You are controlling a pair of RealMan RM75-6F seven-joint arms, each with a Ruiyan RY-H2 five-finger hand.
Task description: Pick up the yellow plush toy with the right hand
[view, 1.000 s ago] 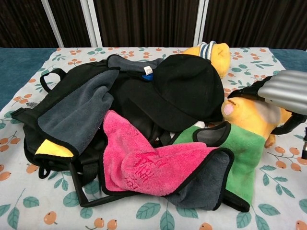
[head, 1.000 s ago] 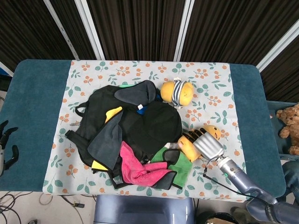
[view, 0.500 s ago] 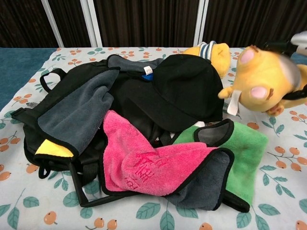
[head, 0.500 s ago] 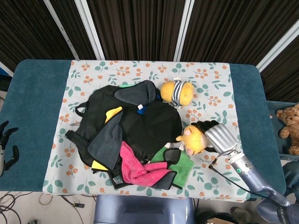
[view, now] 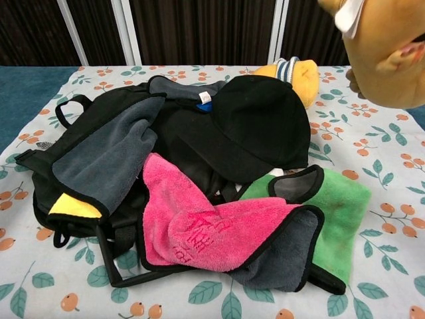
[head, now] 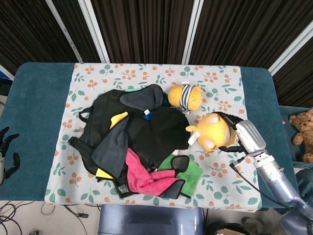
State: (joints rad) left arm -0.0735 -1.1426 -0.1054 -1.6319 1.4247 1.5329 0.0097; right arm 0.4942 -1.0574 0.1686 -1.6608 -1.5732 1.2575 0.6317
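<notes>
The yellow plush toy hangs in the air to the right of the cloth pile, held by my right hand, whose dark fingers wrap its far side. In the chest view the toy fills the top right corner, close to the camera; the hand itself is hidden there. My left hand rests at the far left edge beside the table, fingers spread and holding nothing.
A pile lies mid-table: black backpack, black cap, pink towel, green towel. A second orange plush with a striped band sits behind the cap. A brown teddy stands off the table's right side.
My right hand has lifted the yellow plush toy off the green towel and carried it up and to the right. The pile and left hand stayed put.
</notes>
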